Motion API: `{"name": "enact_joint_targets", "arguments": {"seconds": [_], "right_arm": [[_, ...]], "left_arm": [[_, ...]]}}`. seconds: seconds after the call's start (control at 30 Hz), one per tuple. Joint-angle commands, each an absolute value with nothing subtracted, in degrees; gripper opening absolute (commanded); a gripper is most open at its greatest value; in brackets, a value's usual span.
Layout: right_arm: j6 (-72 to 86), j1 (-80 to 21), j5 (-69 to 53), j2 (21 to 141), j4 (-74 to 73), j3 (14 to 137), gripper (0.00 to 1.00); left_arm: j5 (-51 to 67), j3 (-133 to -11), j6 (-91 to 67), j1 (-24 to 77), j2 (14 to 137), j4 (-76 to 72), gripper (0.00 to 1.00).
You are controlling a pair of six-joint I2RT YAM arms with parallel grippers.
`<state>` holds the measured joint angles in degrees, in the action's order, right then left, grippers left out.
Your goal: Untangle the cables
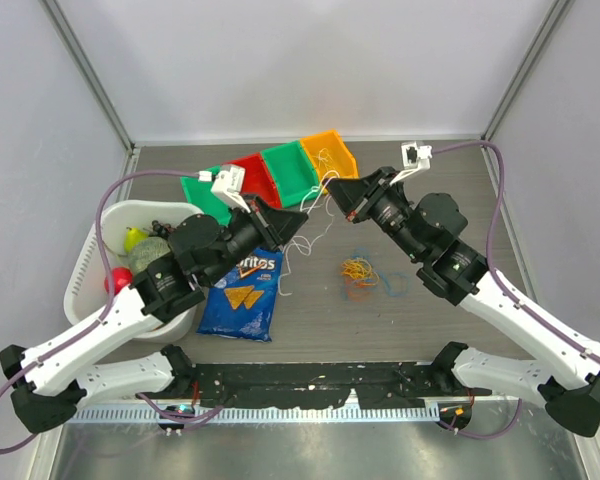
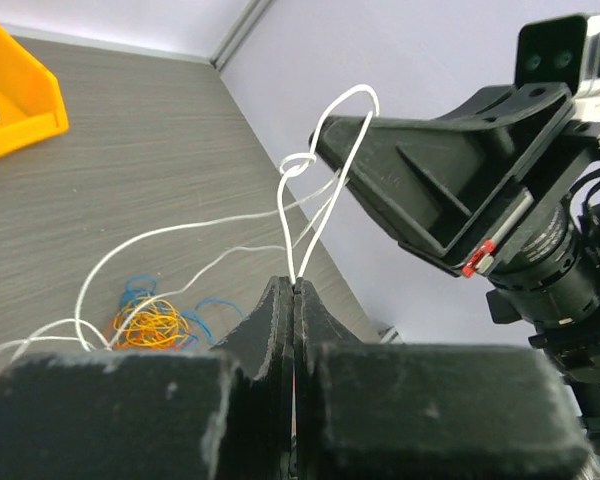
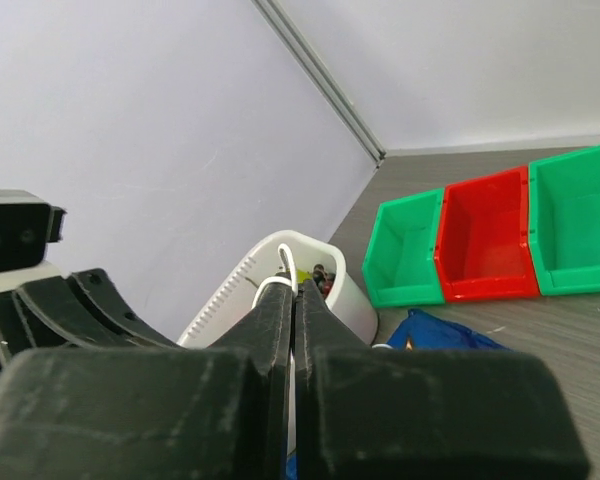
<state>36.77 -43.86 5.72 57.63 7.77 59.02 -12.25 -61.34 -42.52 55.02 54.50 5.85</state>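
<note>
The cables split in two. A small tangle of orange, yellow and blue loops (image 1: 360, 272) lies on the table, also in the left wrist view (image 2: 150, 324). A white cable (image 2: 298, 166) with a knot rises off the table between both grippers. My left gripper (image 1: 302, 222) (image 2: 295, 284) is shut on two white strands just below the knot. My right gripper (image 1: 330, 188) (image 3: 292, 286) is shut on the loop of the white cable (image 3: 285, 262) above the knot. The two grippers' tips are close together above the table.
A row of green (image 1: 292, 168), red (image 1: 260, 178) and orange (image 1: 330, 152) bins stands at the back. A white basket (image 1: 90, 255) of objects is at the left. A blue Doritos bag (image 1: 245, 290) lies under the left arm.
</note>
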Motion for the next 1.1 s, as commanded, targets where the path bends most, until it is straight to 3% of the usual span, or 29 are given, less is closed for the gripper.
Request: {"name": "enact_joint_targets", "arguments": {"seconds": [0.0, 0.17, 0.23, 0.53, 0.87, 1.07], "right_arm": [[32.3, -43.2, 6.8, 57.2, 10.9, 64.2, 0.01], [26.2, -43.2, 7.2, 55.8, 2.6, 65.8, 0.01], [24.8, -43.2, 5.8, 55.2, 0.6, 66.9, 0.01], [30.4, -43.2, 8.7, 57.3, -7.9, 73.1, 0.01], [37.7, -43.2, 5.8, 59.9, -6.6, 73.7, 0.01], [38.4, -43.2, 4.0, 60.5, -5.6, 73.8, 0.01]], "left_arm": [[-8.3, -62.6, -40.9, 54.9, 55.2, 5.1, 0.07], [-9.4, -61.7, -34.3, 55.0, 51.1, 8.4, 0.77], [-9.4, -59.4, -31.6, 55.0, 48.9, 7.1, 0.86], [-9.1, -59.0, -23.3, 55.0, 53.9, 2.2, 0.95], [-1.6, -62.8, -22.1, 55.0, 62.4, -11.2, 0.93], [-4.9, -63.1, -20.6, 55.0, 63.3, -11.8, 0.93]]}}
